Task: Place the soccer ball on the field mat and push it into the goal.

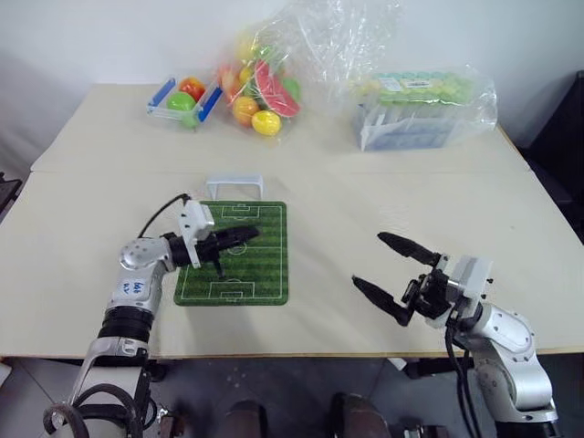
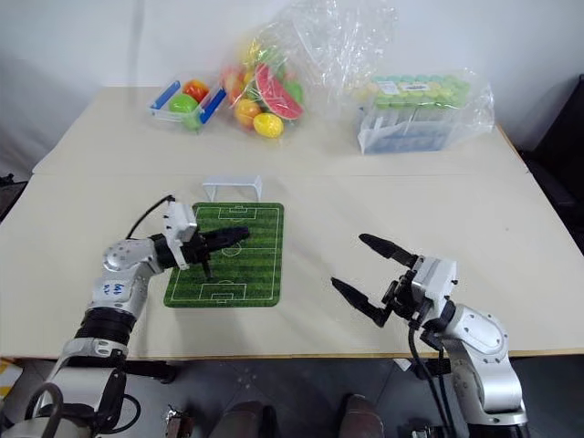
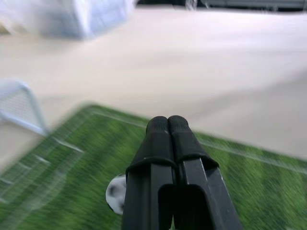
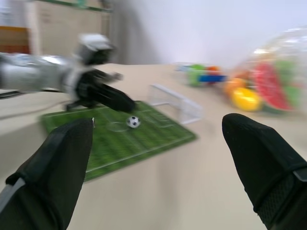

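White-and-black soccer ball [image 4: 133, 121] resting on field mat [image 1: 265, 274], near centre circle, just beside clenched left gripper [image 1: 245, 235]. Goal [image 1: 234, 185] at mat's far edge. Right gripper [image 1: 391, 266] spread wide, holding nothing.

Your field mat [image 1: 251, 265] lies flat on the bench [image 1: 365, 182], left of centre. The goal [image 1: 234, 186] stands just behind the mat's far edge. The soccer ball [image 4: 133, 121] sits on the mat near its middle. At the back: basket [image 1: 182, 99] left, fruit bag [image 1: 274, 82] centre, wrapped box [image 1: 420, 109] right.
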`<action>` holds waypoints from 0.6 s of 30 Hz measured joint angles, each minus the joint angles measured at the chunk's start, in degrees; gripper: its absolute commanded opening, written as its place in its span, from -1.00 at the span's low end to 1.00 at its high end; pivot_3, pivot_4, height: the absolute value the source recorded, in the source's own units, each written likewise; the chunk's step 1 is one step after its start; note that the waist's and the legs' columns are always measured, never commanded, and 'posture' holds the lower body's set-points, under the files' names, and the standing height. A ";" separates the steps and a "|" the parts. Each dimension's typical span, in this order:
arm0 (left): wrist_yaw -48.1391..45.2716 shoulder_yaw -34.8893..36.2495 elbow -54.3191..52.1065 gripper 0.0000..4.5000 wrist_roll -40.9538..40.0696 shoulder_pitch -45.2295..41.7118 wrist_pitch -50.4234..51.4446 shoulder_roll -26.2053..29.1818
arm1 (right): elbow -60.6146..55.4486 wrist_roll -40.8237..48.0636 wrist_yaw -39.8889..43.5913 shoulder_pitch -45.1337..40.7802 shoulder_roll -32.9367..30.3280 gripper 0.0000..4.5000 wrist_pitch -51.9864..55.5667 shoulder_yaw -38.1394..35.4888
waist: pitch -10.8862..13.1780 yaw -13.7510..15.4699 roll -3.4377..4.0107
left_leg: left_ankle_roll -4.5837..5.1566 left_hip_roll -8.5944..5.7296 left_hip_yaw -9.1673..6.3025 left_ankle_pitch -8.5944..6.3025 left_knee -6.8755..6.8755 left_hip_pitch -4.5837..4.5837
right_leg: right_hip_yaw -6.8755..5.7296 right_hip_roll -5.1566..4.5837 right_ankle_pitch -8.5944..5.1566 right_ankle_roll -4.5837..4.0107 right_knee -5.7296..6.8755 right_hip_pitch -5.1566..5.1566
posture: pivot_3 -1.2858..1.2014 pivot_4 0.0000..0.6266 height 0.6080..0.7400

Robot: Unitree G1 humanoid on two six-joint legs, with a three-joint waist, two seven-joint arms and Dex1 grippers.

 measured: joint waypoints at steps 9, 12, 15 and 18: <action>6.41 16.14 -15.52 -0.99 -8.45 20.29 7.76 7.00 | 7.55 -2.29 0.31 -2.09 0.82 1.00 -4.66 1.11 | 0.01 0.15 0.01 | 0.02 0.03 -0.01 -0.01 0.01 -0.01 | 0.07 -0.01 0.00 0.00 0.00 -0.01 | 0.03 -0.52 1.00; 9.51 19.88 -20.80 -0.99 -9.82 26.13 10.62 7.26 | 9.81 -2.27 0.80 -4.31 1.07 1.00 -6.08 1.31 | 0.01 0.18 0.01 | 0.02 0.03 -0.01 -0.01 0.04 0.00 | 0.08 -0.01 0.00 0.00 0.00 0.00 | 0.03 -0.52 1.00; 12.73 23.56 -24.66 -0.99 -9.83 32.55 11.85 7.21 | 12.59 -2.31 1.55 -5.90 1.13 1.00 -7.75 1.40 | 0.01 0.03 0.01 | -0.01 0.08 0.02 -0.04 -0.01 0.03 | 0.11 0.02 0.00 0.00 -0.02 -0.01 | 0.03 -0.52 1.00; 16.44 27.45 -26.07 -0.99 -9.82 37.37 12.69 6.68 | 15.69 -2.44 1.85 -6.77 1.16 1.00 -9.09 1.19 | 0.01 -0.05 0.02 | -0.02 0.12 0.06 -0.05 -0.02 0.04 | 0.12 0.06 -0.01 -0.02 -0.03 -0.03 | 0.03 -0.52 1.00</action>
